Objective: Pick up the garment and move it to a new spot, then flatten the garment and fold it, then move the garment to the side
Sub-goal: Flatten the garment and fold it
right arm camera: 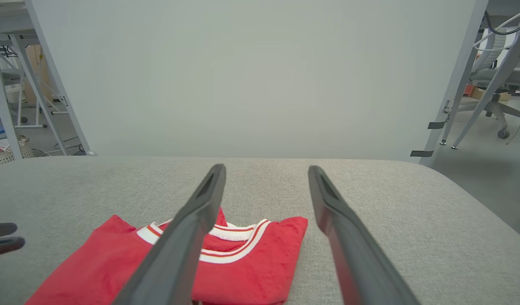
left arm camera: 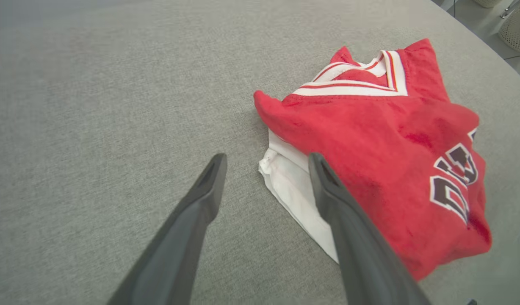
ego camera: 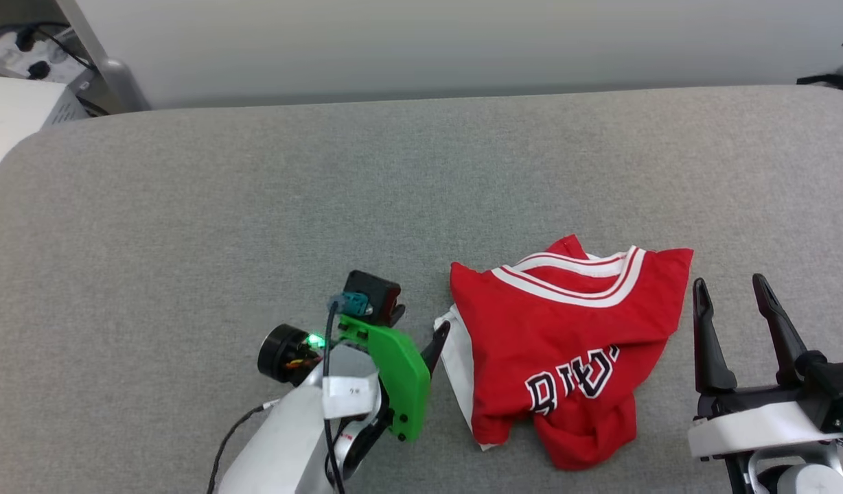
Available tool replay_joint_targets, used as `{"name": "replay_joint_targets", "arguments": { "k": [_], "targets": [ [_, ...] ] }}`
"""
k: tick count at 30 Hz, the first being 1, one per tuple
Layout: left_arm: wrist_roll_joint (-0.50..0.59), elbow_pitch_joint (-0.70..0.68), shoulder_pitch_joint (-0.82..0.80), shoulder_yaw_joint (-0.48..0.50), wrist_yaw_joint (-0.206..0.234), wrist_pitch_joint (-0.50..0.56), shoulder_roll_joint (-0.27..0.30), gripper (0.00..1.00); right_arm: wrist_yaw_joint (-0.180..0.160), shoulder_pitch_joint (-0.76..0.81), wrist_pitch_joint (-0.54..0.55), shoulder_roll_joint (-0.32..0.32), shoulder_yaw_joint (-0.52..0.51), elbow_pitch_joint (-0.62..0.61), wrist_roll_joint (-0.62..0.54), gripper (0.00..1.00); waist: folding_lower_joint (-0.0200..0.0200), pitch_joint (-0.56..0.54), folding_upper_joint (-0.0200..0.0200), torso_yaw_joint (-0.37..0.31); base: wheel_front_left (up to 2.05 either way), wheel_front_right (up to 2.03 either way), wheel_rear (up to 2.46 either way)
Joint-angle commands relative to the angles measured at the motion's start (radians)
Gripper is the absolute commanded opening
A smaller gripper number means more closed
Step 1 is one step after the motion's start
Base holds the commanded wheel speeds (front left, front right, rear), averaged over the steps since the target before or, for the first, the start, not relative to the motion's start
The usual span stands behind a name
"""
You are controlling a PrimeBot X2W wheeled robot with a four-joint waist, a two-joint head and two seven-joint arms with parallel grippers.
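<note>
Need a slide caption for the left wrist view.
Open left hand at the white sleeve of a crumpled red jersey on a grey fabric surface.

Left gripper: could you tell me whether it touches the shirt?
Cannot tell: in the left wrist view the left gripper overlaps the shirt with one finger, hiding any gap.

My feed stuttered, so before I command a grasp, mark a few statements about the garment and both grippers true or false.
1. The garment lies crumpled on the table. True.
2. The left gripper is shut on the white sleeve. False: it is open and holds nothing.
3. The right gripper is open, apart from the garment. True.
4. The lettering is hidden underneath. False: part of it shows on top.
</note>
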Motion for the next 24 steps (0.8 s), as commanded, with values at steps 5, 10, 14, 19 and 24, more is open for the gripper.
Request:
{"name": "replay_joint_targets", "arguments": {
  "k": [5, 10, 14, 19, 24],
  "targets": [
    [0.034, 0.019, -0.078, -0.017, 0.044, 0.136, 0.027, 1.00, -0.001, -0.043, -0.002, -0.002, 0.022, -0.001, 0.004, 1.00, 0.0000, 0.089, 0.0000, -0.080, 0.00, 0.00, 0.00],
    [0.045, 0.065, -0.106, -0.025, 0.057, 0.173, 0.032, 1.00, -0.001, -0.061, -0.002, -0.002, 0.034, 0.004, 0.014, 1.00, 0.0000, 0.125, 0.0000, -0.112, 0.00, 0.00, 0.00],
    [0.056, 0.117, -0.118, -0.042, 0.056, 0.205, 0.042, 1.00, -0.001, -0.073, -0.002, -0.002, 0.037, 0.006, 0.019, 1.00, 0.0000, 0.142, 0.0000, -0.128, 0.00, 0.00, 0.00],
    [0.057, 0.153, -0.132, -0.054, 0.051, 0.228, 0.047, 0.00, -0.001, -0.079, -0.002, -0.002, 0.038, 0.010, 0.022, 1.00, 0.0000, 0.143, 0.0000, -0.132, 0.00, 0.00, 0.00],
    [0.039, 0.165, -0.119, -0.047, 0.042, 0.190, 0.049, 0.00, -0.001, -0.074, -0.002, -0.002, 0.034, 0.020, 0.021, 1.00, 0.0000, 0.116, 0.0000, -0.119, 0.00, 0.00, 0.00]
  ]
}}
